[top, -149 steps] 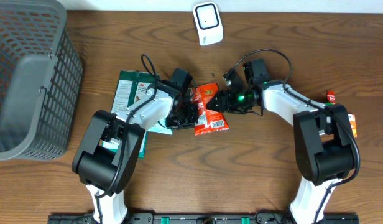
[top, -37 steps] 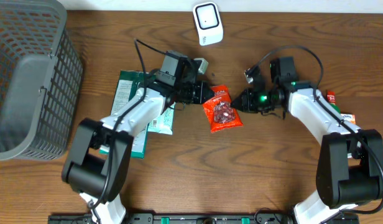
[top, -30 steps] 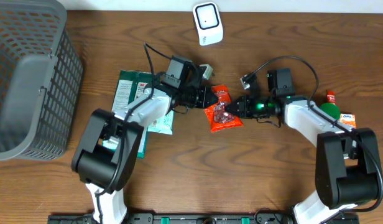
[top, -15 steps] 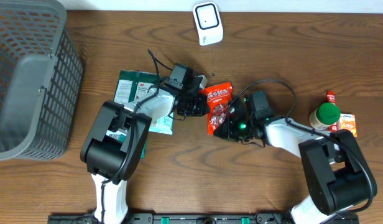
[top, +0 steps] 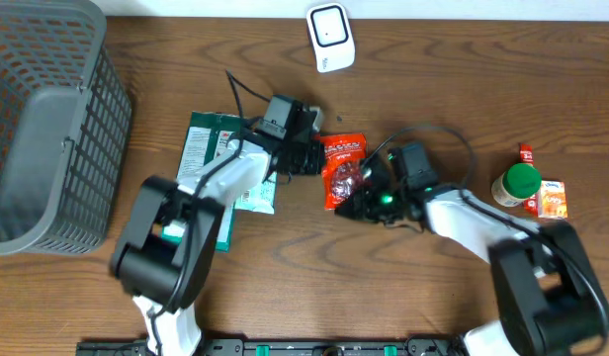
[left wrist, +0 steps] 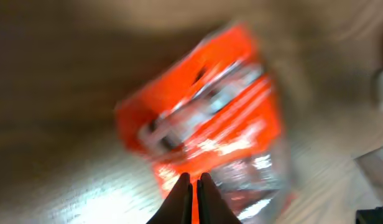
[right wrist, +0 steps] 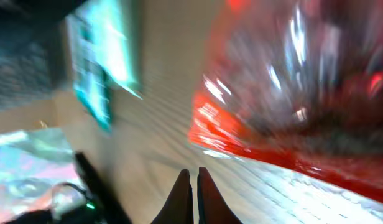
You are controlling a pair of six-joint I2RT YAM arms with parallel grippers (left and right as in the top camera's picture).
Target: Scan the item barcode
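We see the red snack packet (top: 344,170) lying on the wooden table (top: 433,287) near the middle, a little to the far side, its long side running near to far. It sits between the two arms' tips. In the left wrist view the packet (left wrist: 207,121) is blurred, with shiny clear film and white print that we cannot read, and no barcode can be made out.

The left gripper (top: 318,157) reaches in from the left and meets the packet's far left edge. Its fingers (left wrist: 193,186) are pressed together with no gap over the packet's left edge. We cannot tell whether any film is pinched between them.

The right gripper (top: 348,204) comes in from the right at the packet's near end. Its fingers (right wrist: 191,180) are likewise closed tight just beside the red edge of the packet (right wrist: 285,93), and that view is too smeared to show a grip.

To the left of the packet, green packets (top: 208,148) lie flat under the left arm. The white scanner (top: 329,38) stands at the far edge, well apart from the packet. A grey basket (top: 47,129) fills the far left corner. At the right lie a green-lidded jar (top: 520,183) and an orange box (top: 554,198) just beside it
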